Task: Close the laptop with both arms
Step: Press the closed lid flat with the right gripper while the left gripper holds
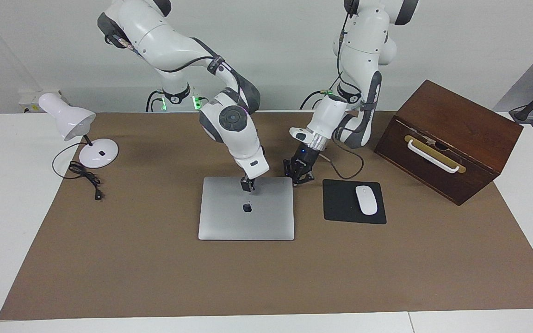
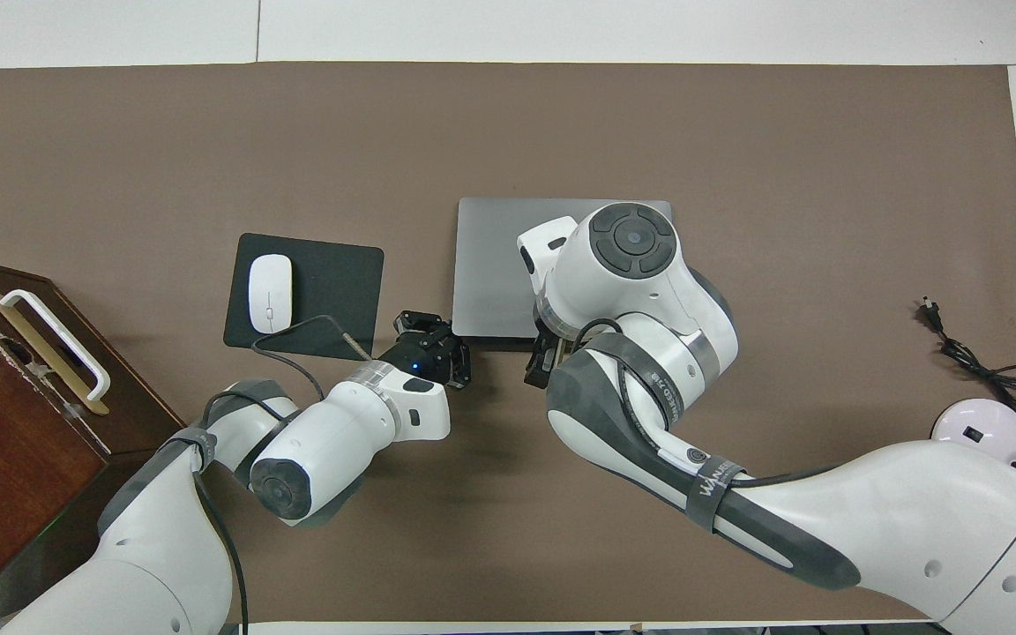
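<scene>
The thin silver-grey metal laptop (image 1: 246,208) lies flat with its lid down on the brown table mat (image 1: 155,259). The right gripper (image 1: 248,185) sits over the lid's edge nearest the robots, just above the dark logo — whether its fingers are apart, I cannot tell. The left gripper (image 1: 298,172), fingertips pressed together and holding nothing, hangs just beside the laptop's corner, between it and the black mouse pad (image 1: 340,203).
</scene>
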